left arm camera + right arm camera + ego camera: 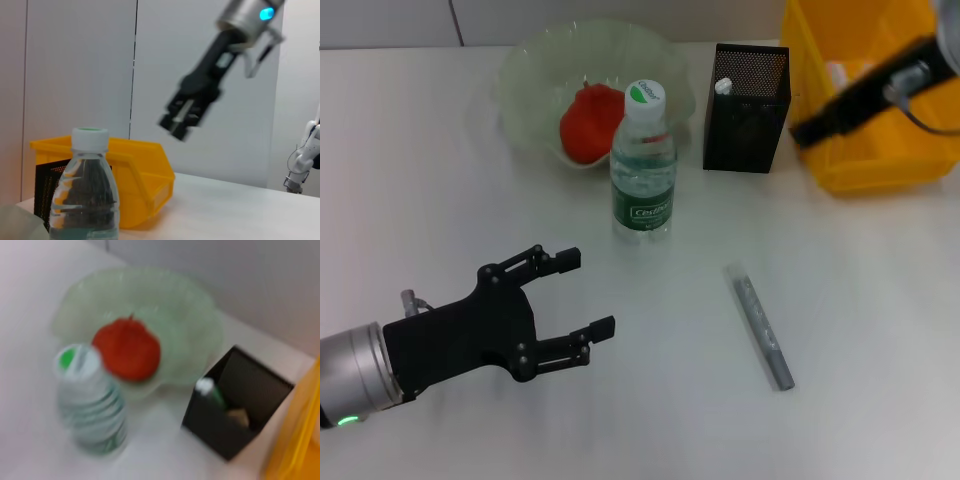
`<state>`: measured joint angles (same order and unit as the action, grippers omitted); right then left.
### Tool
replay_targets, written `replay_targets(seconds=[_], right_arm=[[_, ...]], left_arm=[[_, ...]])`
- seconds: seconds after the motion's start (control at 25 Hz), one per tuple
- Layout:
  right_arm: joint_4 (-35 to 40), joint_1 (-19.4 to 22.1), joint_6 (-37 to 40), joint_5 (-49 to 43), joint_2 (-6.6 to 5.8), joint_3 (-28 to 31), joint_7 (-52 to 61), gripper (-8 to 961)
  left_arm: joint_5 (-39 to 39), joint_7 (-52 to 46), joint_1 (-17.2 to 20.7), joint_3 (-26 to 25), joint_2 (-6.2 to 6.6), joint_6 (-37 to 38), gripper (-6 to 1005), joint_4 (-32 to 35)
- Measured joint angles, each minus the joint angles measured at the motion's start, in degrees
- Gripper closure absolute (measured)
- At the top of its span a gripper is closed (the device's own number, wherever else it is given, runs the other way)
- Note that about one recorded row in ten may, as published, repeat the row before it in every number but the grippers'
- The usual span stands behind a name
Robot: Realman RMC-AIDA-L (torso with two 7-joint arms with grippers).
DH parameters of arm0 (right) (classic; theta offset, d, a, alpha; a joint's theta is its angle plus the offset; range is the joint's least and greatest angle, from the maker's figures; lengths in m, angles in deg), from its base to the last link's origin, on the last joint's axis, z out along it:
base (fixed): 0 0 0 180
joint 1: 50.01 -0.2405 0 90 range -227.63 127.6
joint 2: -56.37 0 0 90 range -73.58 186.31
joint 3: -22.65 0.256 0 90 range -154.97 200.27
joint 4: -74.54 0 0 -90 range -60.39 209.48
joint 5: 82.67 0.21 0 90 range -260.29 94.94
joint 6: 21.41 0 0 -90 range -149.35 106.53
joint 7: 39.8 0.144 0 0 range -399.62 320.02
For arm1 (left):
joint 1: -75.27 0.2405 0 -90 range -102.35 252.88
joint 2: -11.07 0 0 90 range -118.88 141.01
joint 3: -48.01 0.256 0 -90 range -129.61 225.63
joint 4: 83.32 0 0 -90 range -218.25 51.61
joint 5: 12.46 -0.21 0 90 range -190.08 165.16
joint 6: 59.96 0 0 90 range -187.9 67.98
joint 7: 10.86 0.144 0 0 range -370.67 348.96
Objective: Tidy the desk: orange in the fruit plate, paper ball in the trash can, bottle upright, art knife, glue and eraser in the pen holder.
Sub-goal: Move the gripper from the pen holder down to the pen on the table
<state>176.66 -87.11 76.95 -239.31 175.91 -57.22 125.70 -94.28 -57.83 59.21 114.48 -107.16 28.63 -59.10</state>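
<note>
The orange (pixel 590 122) lies in the fruit plate (pixel 535 60), also in the right wrist view (pixel 127 347). The bottle (pixel 643 165) stands upright in front of the plate. The pen holder (pixel 747 100) holds a white-capped glue (pixel 723 87) and a tan eraser (pixel 239 416). A grey art knife (pixel 760 325) lies flat on the table. A white wad, likely the paper ball (pixel 835 72), shows in the yellow trash can (pixel 880 165). My left gripper (pixel 588 292) is open and empty, low in front of the bottle. My right gripper (pixel 810 130) hovers over the can's near-left edge, fingers opening, holding nothing.
The white table (pixel 880 300) stretches around the knife. The wall rises just behind the plate and the bin. In the left wrist view the bottle (pixel 85 200) stands before the yellow bin (pixel 145 175), with the right gripper (pixel 175 120) high above.
</note>
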Motion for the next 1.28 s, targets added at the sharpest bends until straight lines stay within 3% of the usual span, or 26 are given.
replay_targets(seconds=[0.04, 0.2, 0.36, 0.44, 0.84, 1.28], right_arm=[[4.0, 2.6, 2.6, 0.5, 0.04, -2.5, 1.7, 285], [5.6, 5.5, 3.3, 1.7, 0.10, -6.8, 3.5, 233], [2.0, 7.5, 0.6, 4.7, 0.35, -11.0, 3.8, 135], [-3.4, 8.1, -3.4, 6.4, 0.44, -13.0, 3.9, 112], [-17.8, 4.9, -11.0, 6.9, 0.45, -15.4, 3.9, 131], [-24.4, 2.6, -13.4, 7.7, 0.37, -15.7, 4.0, 151]], left_arm=[[0.0, 0.0, 0.0, -0.1, 0.02, 0.0, 146, 0.0], [0.0, 0.0, 0.0, -0.1, 0.07, 0.0, 147, 0.0], [0.0, 0.0, 0.0, 0.0, 0.18, 0.0, 147, 0.1], [0.0, 0.0, 0.0, -0.1, 0.18, 0.0, 146, 0.1], [0.0, 0.0, 0.2, -0.1, 0.19, 0.3, 147, 0.1], [0.0, 0.0, 0.2, -0.1, 0.19, 0.2, 146, 0.1]])
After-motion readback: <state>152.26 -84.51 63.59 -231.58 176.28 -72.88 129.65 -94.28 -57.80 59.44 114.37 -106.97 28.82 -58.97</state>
